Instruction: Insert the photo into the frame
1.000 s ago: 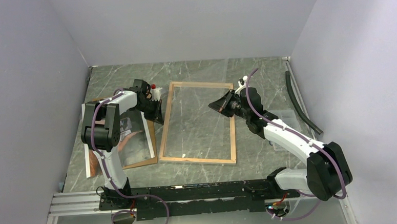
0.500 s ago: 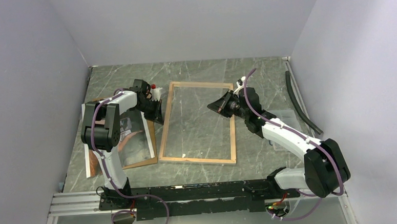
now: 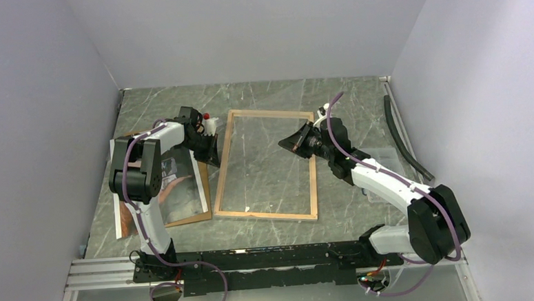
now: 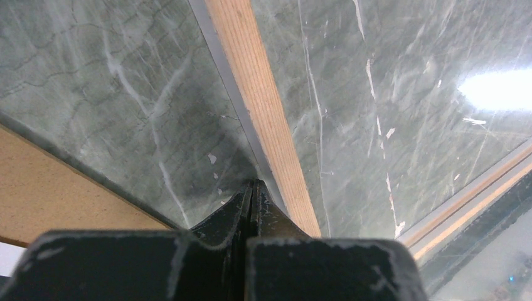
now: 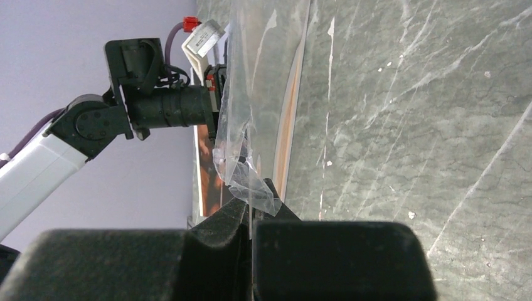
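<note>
Logged with the photo (image 3: 184,193) not yet in the frame (image 3: 266,215).
Found the photo nearest, just left of the frame, lying on a brown backing board (image 3: 188,220). Saw the frame flat on the marbled table (image 3: 261,95), pale wood side up. Noted left gripper (image 4: 253,188) pressed together at the frame's left rail; could not tell whether pinching anything. Noted right gripper (image 5: 251,200) over the right rail, clamped on a crumpled clear sheet (image 5: 241,164).
</note>
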You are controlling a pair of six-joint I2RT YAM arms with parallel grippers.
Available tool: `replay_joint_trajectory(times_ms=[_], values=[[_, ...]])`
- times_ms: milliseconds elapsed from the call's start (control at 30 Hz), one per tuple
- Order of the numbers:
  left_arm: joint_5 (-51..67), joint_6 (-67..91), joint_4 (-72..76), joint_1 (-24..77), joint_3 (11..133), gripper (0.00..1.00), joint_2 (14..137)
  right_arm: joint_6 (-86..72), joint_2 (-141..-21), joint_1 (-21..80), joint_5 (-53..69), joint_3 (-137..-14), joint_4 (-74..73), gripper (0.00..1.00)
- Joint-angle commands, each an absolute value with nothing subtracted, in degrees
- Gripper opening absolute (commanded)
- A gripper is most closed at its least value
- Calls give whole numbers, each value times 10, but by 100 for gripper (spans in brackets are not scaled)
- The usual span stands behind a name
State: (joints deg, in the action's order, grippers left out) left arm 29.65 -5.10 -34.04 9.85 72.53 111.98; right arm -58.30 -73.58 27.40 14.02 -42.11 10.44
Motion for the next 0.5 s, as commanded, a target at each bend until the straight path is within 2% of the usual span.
replay_joint_trajectory(times_ms=[0, 467], values=[[267, -62, -344, 103, 710, 3, 1120, -580, -737, 279, 143, -425, 145, 0], [271, -61, -343, 103, 708, 3, 1120, -570, -744, 300, 126, -425, 138, 0]])
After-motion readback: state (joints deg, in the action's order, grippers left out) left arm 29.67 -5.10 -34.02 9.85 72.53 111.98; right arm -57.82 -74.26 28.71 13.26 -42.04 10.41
